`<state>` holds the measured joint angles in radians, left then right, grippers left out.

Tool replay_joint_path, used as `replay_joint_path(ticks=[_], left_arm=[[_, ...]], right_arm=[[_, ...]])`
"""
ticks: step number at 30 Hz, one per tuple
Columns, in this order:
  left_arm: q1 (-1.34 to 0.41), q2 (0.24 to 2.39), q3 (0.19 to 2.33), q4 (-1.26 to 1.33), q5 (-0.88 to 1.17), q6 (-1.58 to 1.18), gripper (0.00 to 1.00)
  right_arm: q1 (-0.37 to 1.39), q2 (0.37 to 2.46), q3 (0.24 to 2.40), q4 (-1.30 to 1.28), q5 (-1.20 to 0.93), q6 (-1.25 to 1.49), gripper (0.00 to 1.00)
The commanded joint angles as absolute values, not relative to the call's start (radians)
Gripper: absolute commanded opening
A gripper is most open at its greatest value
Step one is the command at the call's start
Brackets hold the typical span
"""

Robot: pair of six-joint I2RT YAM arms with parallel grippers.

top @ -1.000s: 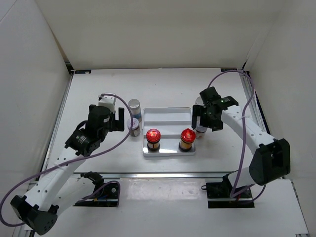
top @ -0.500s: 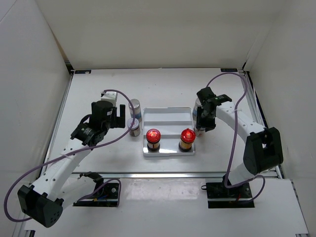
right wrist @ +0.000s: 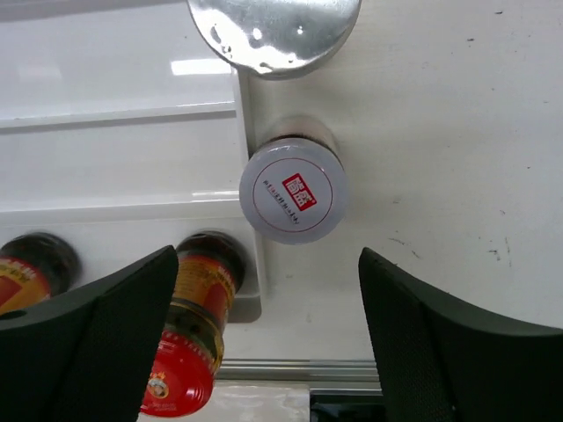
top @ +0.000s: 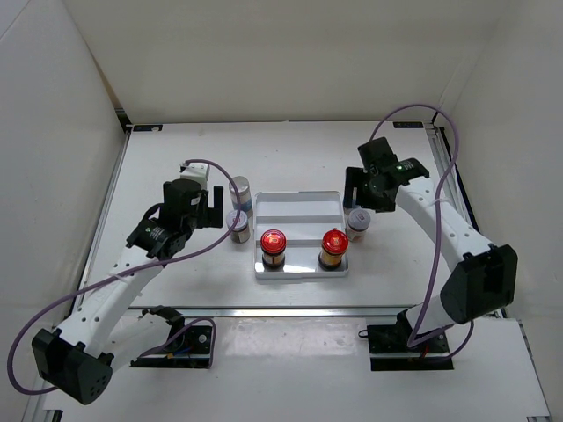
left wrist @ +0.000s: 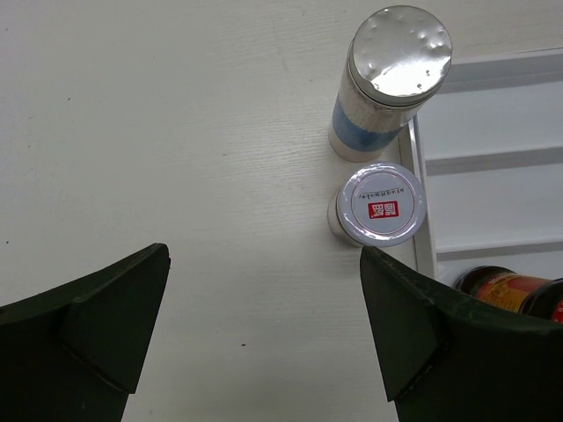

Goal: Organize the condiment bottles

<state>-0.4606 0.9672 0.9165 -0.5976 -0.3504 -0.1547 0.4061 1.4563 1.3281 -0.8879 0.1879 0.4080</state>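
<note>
Currently both tools are spread wide apart, neither clamped on anything. The left tool (left wrist: 264,294) shows its two dark fingers (left wrist: 106,325) at the bottom corners of the left wrist view, over the bare surface (left wrist: 176,132). In the upper right of that frame stands the first silver-capped bottle (left wrist: 396,75), upright w/ a blue-white label. Just below it is the first white-lidded jar (left wrist: 380,204) (red logo on the lid). Both sit on the surface, right beside the outer edge of the white tray (left wrist: 493,176). Can't tell if the jar touches the rim.

The right tool (right wrist: 264,299) likewise has its fingers at the bottom corners of the right wrist view. The second white-lidded jar (right wrist: 293,189) stands mid-frame on the surface, close against the tray's side. The second silver-capped bottle (right wrist: 273,22) is at top centre, cut off by the frame, base hidden under its cap.

From the top external view, centre frame, the frame-left red-capped bottle (top: 274,239) and frame-right red-capped bottle (top: 332,239) stand upright in the tray's lowest step, apart from each other.
</note>
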Motion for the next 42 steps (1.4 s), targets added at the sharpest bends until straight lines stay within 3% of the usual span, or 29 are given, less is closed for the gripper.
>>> replay_joint_path(ticks=[1,4,13,19,23,27,35,42], left_arm=[[-0.457,0.965,0.951,-0.586,-0.333,-0.155,1.00],[-0.457,0.965,0.951,-0.586,-0.333,-0.155,1.00],[-0.457,0.974,0.951,-0.586,-0.333,-0.155,1.00],[-0.457,0.983,0.951,-0.586,-0.333,-0.155,1.00],[-0.457,0.983,0.951,-0.586,-0.333,-0.155,1.00],[-0.457,0.983,0.951,-0.586,-0.333,-0.155,1.00],[-0.457,1.002,0.951,-0.586,-0.315,-0.155,1.00],[-0.457,1.011,0.951,-0.586,-0.314,-0.155,1.00]], right_arm=[[0.405,1.511,1.347,-0.899,0.213,0.390,0.88],[0.405,1.555,1.335,-0.881,0.201,0.390,0.94],[0.385,1.632,1.278,-0.827,0.201,0.408,0.93],[0.365,1.664,1.258,-0.799,0.192,0.399,0.79],[0.356,1.643,1.258,-0.799,0.183,0.399,0.47],[0.367,1.576,1.279,-0.845,0.228,0.409,0.32],[0.420,1.445,1.355,-0.874,0.218,0.397,0.20],[0.477,1.520,1.404,-0.874,0.152,0.388,0.13]])
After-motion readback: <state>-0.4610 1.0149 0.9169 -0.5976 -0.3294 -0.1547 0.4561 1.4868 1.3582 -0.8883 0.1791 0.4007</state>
